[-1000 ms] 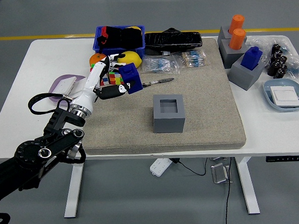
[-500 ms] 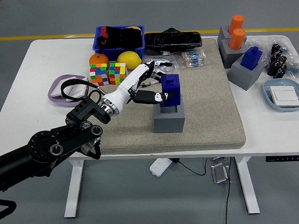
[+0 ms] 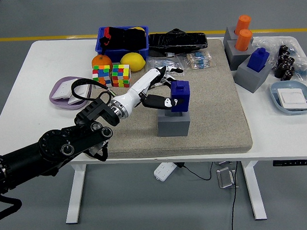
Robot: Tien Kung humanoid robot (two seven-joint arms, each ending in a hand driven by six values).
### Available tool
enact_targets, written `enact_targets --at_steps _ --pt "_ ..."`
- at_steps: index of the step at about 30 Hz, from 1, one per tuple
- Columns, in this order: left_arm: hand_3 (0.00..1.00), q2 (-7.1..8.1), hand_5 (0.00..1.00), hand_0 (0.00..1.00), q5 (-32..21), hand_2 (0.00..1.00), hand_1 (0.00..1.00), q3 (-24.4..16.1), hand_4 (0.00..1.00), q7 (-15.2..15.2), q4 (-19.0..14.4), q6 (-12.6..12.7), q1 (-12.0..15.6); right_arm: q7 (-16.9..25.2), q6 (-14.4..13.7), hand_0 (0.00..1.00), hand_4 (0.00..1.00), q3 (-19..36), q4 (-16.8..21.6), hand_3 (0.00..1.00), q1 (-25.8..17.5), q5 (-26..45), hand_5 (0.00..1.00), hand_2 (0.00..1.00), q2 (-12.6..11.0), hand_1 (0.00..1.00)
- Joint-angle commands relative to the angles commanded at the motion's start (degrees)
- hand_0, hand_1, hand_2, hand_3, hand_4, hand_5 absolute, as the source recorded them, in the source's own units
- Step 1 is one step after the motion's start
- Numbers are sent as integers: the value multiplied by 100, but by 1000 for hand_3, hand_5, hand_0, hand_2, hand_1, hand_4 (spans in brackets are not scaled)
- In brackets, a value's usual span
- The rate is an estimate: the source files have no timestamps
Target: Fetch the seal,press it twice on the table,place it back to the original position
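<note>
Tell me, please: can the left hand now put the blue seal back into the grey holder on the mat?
Probably yes. The left hand grips the blue seal right above the open grey holder, and nothing lies between them. The seal looks slightly tilted, so it may need straightening first.

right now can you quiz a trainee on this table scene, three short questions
1. True or false: the left hand grips the blue block-shaped seal.
2. The seal is over which thing? A) the grey square holder B) the purple tray C) the blue bin
3. Fill in: two colourful puzzle cubes sit in front of an orange and a ___.

Key: 1 true; 2 A; 3 lemon
</note>
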Motion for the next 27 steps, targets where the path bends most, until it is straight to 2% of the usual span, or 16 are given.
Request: enact_targets --at_steps 11,27 --pt "822 -23 2 825 -235 430 515 157 726 -94 257 27 27 4 2 885 860 -55 0 750 2 9 538 726 -12 747" --pt "819 -94 2 827 -322 433 520 291 727 -143 359 48 31 21 8 886 860 -78 0 750 2 -5 539 725 -4 746"
